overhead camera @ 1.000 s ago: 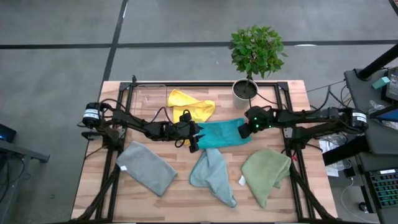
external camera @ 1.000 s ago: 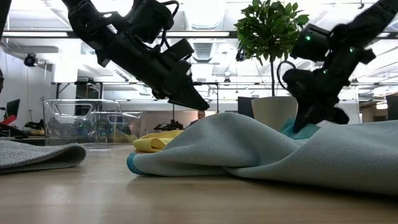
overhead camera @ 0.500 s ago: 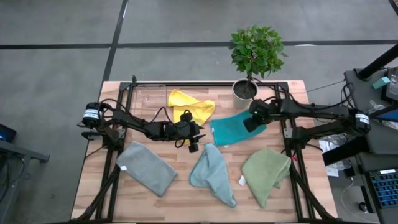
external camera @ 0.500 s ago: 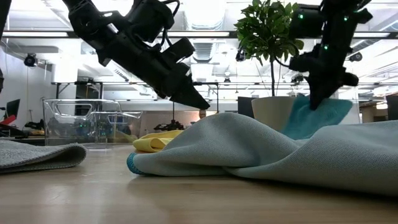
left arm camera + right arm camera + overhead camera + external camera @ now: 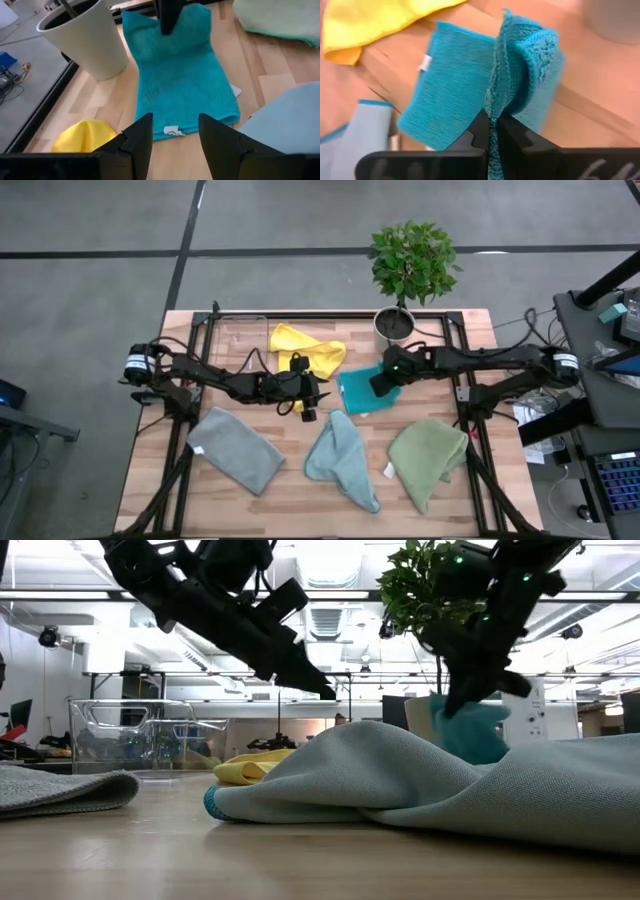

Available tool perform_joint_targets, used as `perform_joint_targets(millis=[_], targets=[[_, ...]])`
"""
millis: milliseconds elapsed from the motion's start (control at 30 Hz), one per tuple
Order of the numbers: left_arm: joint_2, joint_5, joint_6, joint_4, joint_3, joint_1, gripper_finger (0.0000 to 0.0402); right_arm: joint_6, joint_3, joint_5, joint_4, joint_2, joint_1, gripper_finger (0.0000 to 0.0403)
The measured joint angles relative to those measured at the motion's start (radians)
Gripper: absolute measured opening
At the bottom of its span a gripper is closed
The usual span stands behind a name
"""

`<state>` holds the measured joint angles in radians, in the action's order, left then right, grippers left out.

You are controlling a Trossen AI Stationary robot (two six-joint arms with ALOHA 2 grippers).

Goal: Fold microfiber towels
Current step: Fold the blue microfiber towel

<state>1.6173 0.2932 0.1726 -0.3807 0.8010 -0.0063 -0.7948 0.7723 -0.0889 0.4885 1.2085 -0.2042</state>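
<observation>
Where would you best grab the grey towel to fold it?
Probably a corner at its free end. The grey towel lies flat and slanted at the table's front left, clear of the other cloths. The open left gripper is nearest, so come straight down from above.

A wooden table [image 5: 250, 500] carries four cloths and a plant around the teal towel [image 5: 358, 392]: yellow towel [image 5: 305, 347] behind-left, potted plant [image 5: 395, 325] just behind, grey towel [image 5: 237, 450], light blue towel [image 5: 343, 460] and olive green towel [image 5: 428, 458] in front.

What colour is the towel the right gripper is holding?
Teal towel, pinched in the right gripper; clearest in the right wrist view.
</observation>
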Motion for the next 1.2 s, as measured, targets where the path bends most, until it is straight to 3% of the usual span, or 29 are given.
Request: perform_joint_targets(millis=[300,767,1200], targets=[[-0.038,0.000,0.001,0.001,-0.005,0.000,0.0143,-0.008,0.034,0.043,-0.155,0.183,0.014,0.0013],[-0.050,0.000,-0.002,0.009,-0.017,0.000,0.0143,0.032,0.201,0.045,-0.123,0.397,0.027,0.0020],[-0.050,0.000,-0.004,0.009,-0.020,0.000,0.0143,0.079,0.255,0.047,-0.103,0.417,0.030,0.0154]])
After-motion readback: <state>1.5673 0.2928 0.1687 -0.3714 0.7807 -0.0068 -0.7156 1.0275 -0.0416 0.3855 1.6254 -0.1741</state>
